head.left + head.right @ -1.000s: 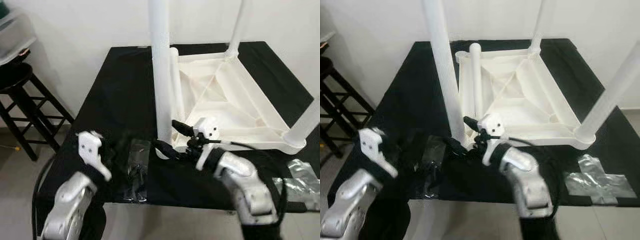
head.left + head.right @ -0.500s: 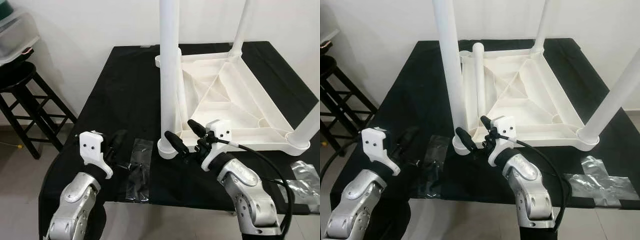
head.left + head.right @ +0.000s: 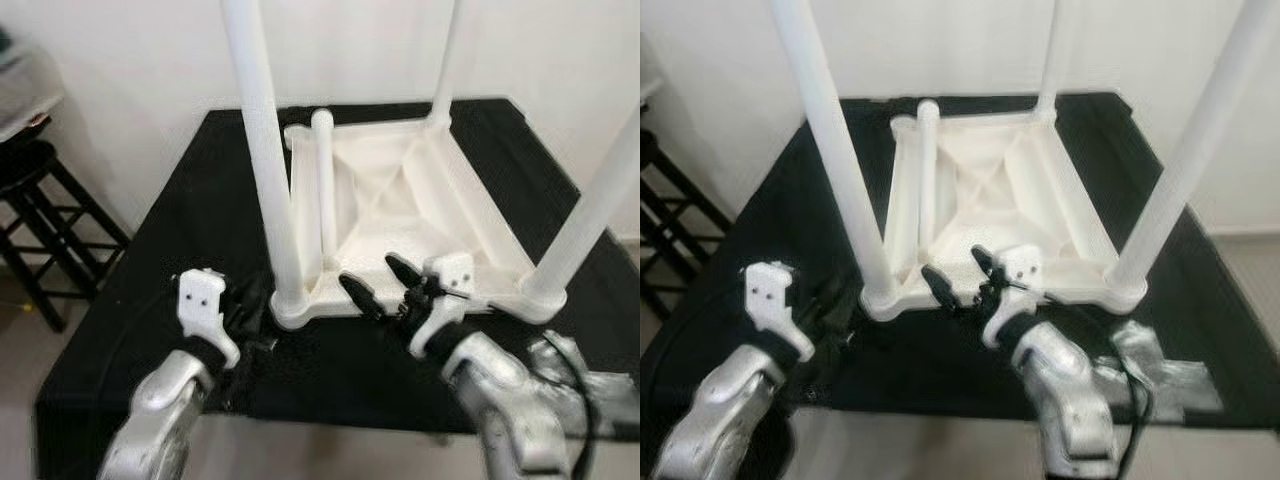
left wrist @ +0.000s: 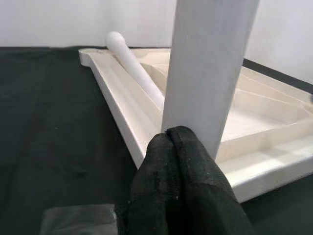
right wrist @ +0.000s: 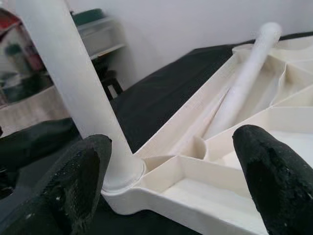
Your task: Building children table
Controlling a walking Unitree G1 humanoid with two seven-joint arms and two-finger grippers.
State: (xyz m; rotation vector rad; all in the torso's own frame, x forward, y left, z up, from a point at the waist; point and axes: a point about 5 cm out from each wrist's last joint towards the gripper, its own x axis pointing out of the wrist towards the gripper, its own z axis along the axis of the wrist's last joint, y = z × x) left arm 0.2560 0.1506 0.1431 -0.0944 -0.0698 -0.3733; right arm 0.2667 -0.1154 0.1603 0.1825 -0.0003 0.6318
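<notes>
Spread wide, right gripper [image 3: 383, 283] faces tabletop [image 3: 440, 190]; left gripper [image 4: 171, 134] — seemingly closed — touches leg [image 4: 208, 68].

The whole scene swung between the earlier head views and the latest one, which came from the camera moving. Against the table top [image 3: 400, 215], the right gripper [image 3: 382, 283] had gone from clasping the base of the near-left leg [image 3: 262, 170] to standing off it at about 3 o'clock, fingers spread, tips over the near rim. The left gripper [image 4: 168, 139] had closed in from 9 o'clock, its tips pressed together by that leg's base.
</notes>
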